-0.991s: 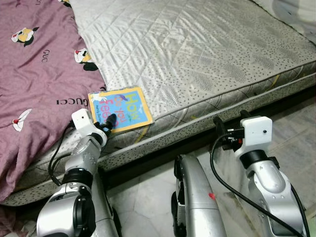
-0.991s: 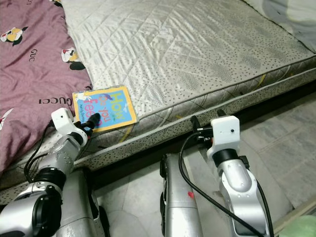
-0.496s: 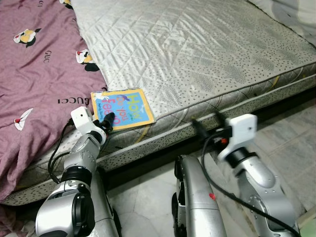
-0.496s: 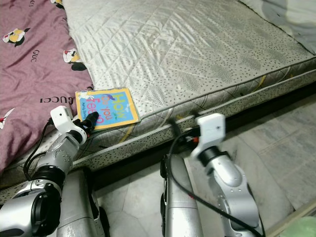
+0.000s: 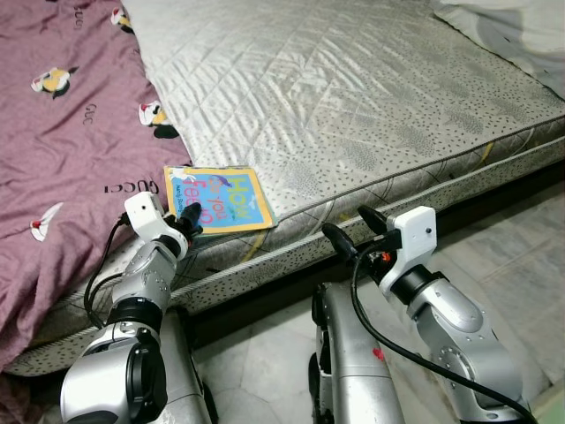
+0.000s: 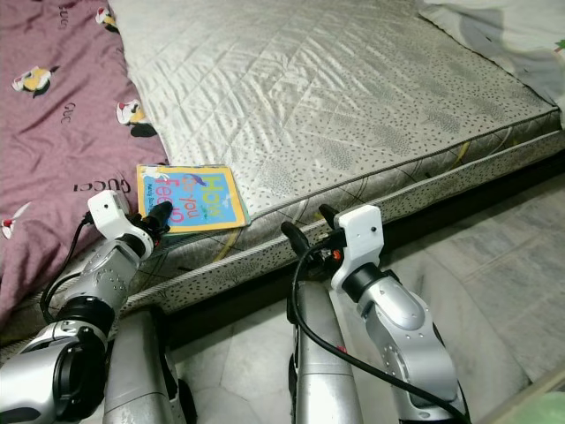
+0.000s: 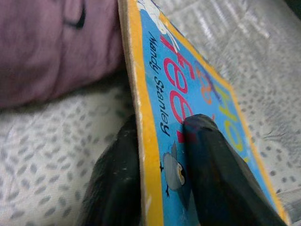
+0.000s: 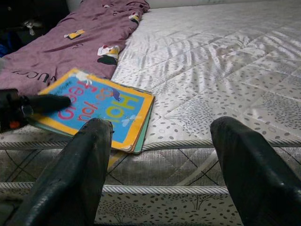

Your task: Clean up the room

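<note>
Right gripper (image 5: pixel 349 231) swings in toward the mattress (image 5: pixel 371 97) edge, fingers wide. Left gripper (image 7: pixel 160 155) pinches the book (image 5: pixel 219 200) near-corner between its fingers; thin, stiff, light: hold the edge.

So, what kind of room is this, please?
Most likely a bedroom: a bare quilted mattress lies low over a tiled floor, with a purple blanket on it. The left gripper holds a children's book at the mattress edge.
</note>
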You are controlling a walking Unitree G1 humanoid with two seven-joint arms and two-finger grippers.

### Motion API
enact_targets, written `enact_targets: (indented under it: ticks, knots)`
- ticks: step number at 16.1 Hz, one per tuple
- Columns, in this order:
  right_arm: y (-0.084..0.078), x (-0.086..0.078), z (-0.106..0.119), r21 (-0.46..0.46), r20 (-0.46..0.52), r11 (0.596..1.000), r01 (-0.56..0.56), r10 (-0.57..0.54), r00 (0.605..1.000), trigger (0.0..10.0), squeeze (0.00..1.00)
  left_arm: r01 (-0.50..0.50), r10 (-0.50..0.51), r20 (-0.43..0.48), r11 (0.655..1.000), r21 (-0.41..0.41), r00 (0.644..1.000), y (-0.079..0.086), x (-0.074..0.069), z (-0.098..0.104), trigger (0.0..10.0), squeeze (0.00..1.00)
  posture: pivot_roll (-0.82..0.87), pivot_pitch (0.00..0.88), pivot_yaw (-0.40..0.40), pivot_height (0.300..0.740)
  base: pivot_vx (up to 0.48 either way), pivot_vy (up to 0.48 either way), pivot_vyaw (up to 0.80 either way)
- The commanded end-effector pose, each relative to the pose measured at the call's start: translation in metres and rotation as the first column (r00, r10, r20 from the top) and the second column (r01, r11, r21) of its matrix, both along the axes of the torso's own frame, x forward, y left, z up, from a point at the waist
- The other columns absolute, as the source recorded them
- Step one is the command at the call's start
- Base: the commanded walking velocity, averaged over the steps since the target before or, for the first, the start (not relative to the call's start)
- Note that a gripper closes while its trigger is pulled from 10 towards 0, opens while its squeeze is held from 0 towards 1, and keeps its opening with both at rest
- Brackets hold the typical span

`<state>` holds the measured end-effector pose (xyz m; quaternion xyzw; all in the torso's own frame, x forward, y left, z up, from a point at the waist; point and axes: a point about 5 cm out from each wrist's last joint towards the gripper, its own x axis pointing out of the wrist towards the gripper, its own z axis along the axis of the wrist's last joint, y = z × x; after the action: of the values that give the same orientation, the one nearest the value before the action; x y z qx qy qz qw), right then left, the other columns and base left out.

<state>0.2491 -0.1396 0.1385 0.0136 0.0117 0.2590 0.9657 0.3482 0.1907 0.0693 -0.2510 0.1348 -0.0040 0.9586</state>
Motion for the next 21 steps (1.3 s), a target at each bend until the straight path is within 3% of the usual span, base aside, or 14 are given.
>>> enact_targets:
  ticks: [1,5,8,10,11,13,15,16,21]
  knots:
    - [0.004,0.002,0.0,-0.006,0.01,1.0,-0.008,0.008,1.0,10.0,0.0,-0.007,0.009,-0.029,0.998,0.062,1.0,0.008,-0.003,-0.003,0.0,0.0,-0.15,0.038,0.034,0.482,0.0,0.0,0.0]
    - [0.009,0.011,0.002,0.003,0.07,0.999,0.038,-0.038,0.997,10.0,0.0,-0.044,0.036,0.062,0.992,0.122,0.997,0.024,0.005,0.016,0.0,0.0,-0.12,0.001,0.063,0.482,0.0,0.0,0.0]
    - [0.009,0.022,0.002,0.015,0.109,0.994,0.111,-0.112,0.988,10.0,0.0,-0.081,0.042,0.218,0.982,0.17,0.975,0.038,0.01,0.044,0.0,0.0,-0.1,0.0,0.085,0.482,0.0,0.0,0.0]
    - [0.009,0.025,0.002,0.038,0.119,0.99,0.139,-0.143,0.983,10.0,0.0,-0.075,0.007,0.267,0.966,0.246,0.964,0.042,0.007,0.052,0.0,0.0,-0.09,0.0,0.094,0.482,0.0,0.0,0.0]
    - [0.006,0.028,-0.002,0.074,0.087,0.974,0.214,-0.22,0.972,10.0,0.0,-0.04,-0.07,0.27,0.923,0.383,0.96,0.04,-0.002,0.049,0.0,0.0,-0.08,0.0,0.101,0.482,0.0,0.0,0.0]
    - [0.005,0.031,-0.004,0.083,0.107,0.963,0.255,-0.263,0.959,10.0,0.0,-0.035,-0.118,0.309,0.893,0.448,0.944,0.039,-0.013,0.051,0.0,0.0,-0.07,0.0,0.104,0.482,0.0,0.0,0.0]
    - [0.001,0.036,0.001,0.152,0.115,0.941,0.302,-0.32,0.94,10.0,0.0,-0.091,-0.113,0.37,0.866,0.491,0.922,0.039,-0.02,0.061,0.0,0.0,-0.05,0.0,0.103,0.482,0.0,0.0,0.0]
    - [0.001,0.039,0.002,0.193,0.101,0.932,0.308,-0.331,0.938,10.0,0.0,-0.1,-0.124,0.366,0.839,0.535,0.922,0.037,-0.025,0.06,10.0,0.0,-0.04,0.0,0.101,0.487,0.0,0.0,0.0]
    - [0.0,0.051,0.009,0.216,0.127,0.924,0.314,-0.346,0.93,10.0,0.0,-0.15,-0.068,0.364,0.831,0.536,0.929,0.032,-0.032,0.057,10.0,0.0,-0.04,0.0,0.095,0.542,0.0,0.0,0.0]
